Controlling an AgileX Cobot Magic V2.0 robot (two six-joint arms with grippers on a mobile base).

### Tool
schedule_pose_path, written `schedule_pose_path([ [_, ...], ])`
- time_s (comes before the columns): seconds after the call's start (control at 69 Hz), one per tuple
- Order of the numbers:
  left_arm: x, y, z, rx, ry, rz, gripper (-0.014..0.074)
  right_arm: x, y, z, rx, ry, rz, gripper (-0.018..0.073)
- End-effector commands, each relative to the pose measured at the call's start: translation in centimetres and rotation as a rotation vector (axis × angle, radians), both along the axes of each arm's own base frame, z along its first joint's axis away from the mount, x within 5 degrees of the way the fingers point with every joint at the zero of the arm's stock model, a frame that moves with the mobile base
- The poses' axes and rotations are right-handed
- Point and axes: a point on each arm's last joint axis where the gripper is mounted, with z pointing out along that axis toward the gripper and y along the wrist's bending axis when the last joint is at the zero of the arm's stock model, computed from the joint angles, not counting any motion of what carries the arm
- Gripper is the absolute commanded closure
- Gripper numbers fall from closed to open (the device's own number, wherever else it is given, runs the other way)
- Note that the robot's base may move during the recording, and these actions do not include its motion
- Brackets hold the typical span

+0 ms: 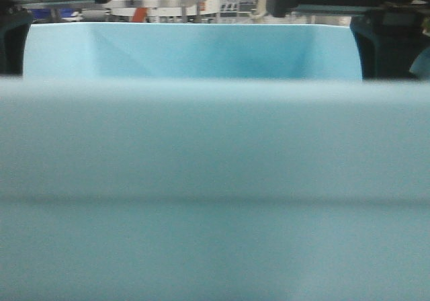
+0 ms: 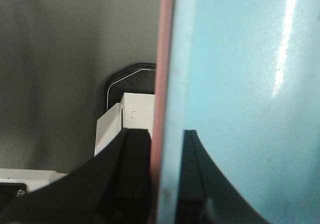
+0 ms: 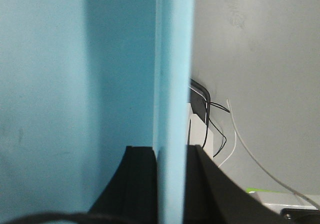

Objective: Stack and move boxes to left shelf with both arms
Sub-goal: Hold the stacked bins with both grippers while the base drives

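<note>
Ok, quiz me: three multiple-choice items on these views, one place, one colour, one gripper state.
1. In the left wrist view, the edge of the pink tub lies: A) against the blue tub; B) apart on a rack; C) under a crate.
2. The tub filling the front view is: A) red; B) light blue; C) dark blue.
3. The right gripper: A) hangs clear of the tub; B) straddles its wall; C) pinches a cable.
A, pink strip touches blue; B, pale blue walls fill it; B, a black finger each side.
</note>
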Motion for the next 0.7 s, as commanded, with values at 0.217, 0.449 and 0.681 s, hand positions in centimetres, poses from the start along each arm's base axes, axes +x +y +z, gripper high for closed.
schedule_pose_path([
  [0.217, -0.93, 0.83, 1.61, 0.017, 0.012, 0.006, 0.0606, -0.06, -0.11, 1.83, 0.060, -0.074, 0.010, 0.0503],
  [0.449, -0.93, 0.83, 1.61, 0.017, 0.012, 0.006, 0.0606, -0.06, -0.11, 1.83, 0.060, -0.074, 0.010, 0.0503],
  [0.681, -0.93, 0.83, 1.61, 0.017, 0.012, 0.006, 0.0606, -0.06, -0.11, 1.83, 0.060, -0.074, 0.010, 0.0503],
])
